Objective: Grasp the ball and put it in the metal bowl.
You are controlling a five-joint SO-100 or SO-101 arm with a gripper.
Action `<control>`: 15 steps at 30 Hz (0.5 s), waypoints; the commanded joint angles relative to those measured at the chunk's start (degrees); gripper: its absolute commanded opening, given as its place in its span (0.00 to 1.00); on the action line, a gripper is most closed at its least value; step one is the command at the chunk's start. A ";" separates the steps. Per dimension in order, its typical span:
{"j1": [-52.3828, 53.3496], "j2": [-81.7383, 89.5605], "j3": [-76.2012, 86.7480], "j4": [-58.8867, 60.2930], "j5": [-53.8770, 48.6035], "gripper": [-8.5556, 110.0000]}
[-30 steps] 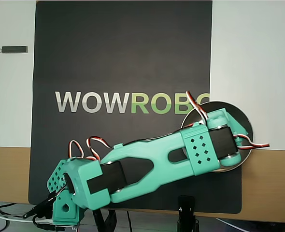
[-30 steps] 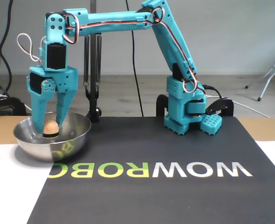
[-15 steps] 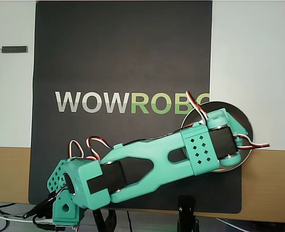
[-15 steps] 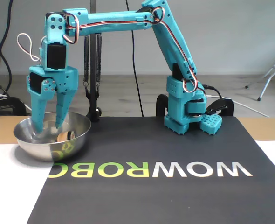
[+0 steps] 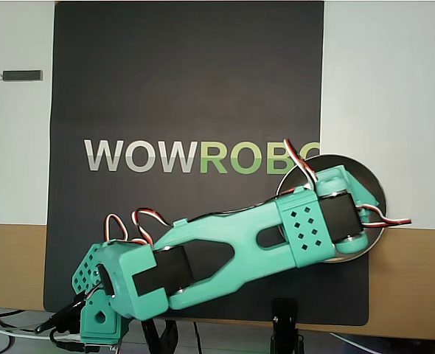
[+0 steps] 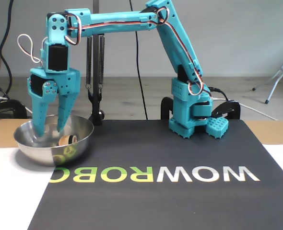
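- Teal plastic makes up the whole arm, which reaches from its base at the back of a black mat across to the left side of the fixed view.
- The tool [image 6: 48,128] hangs straight down into the metal bowl [image 6: 81,125], its two tapered fingers [image 6: 64,112] spread apart with nothing between them.
- The ball [image 6: 64,140], small and pale peach-orange, lies on the bottom of the bowl just right of the fingertips, only its top showing over the near rim.
- The bowl, shiny and shallow, sits at the mat's edge beside the green letters of the printed logo [image 6: 153,174], half on the mat and half on the pale worktop [image 6: 14,191].
- In the overhead view the arm's wrist covers most of the bowl [image 5: 372,184], so neither the ball nor the fingertips can be seen there.
- A small dark stick-shaped object [image 5: 22,75] lies well apart, on the white worktop at the overhead view's upper left.
- Judged from this, the drop is done and the ball is where the task wants it.
- What the next move calls for is a clean lift straight up, so the fingers clear the rim without nudging the bowl or the ball.
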 commanded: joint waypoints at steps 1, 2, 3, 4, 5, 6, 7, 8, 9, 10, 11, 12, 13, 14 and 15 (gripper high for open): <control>-0.18 0.35 -2.29 -0.44 -0.18 0.51; -0.18 0.35 -2.29 -0.44 -0.18 0.50; -0.26 0.35 -2.29 -0.44 -0.18 0.47; -0.26 0.35 -2.29 -0.44 -0.18 0.43; -0.26 0.35 -2.29 -0.44 -0.18 0.39; -0.26 0.35 -2.29 -0.44 -0.18 0.34; -0.26 0.35 -2.29 -0.44 -0.18 0.30; -0.26 0.35 -2.29 -0.44 -0.18 0.26; -0.26 0.35 -2.29 -0.44 -0.18 0.23; -0.26 0.35 -2.29 -0.44 -0.18 0.21; -0.26 0.35 -2.29 -0.44 -0.18 0.19; -0.26 0.35 -2.29 -0.44 -0.18 0.17; -0.26 0.35 -2.29 -0.44 -0.18 0.15; -0.26 0.35 -2.29 -0.44 -0.18 0.14; -0.26 0.35 -2.29 -0.44 -0.18 0.13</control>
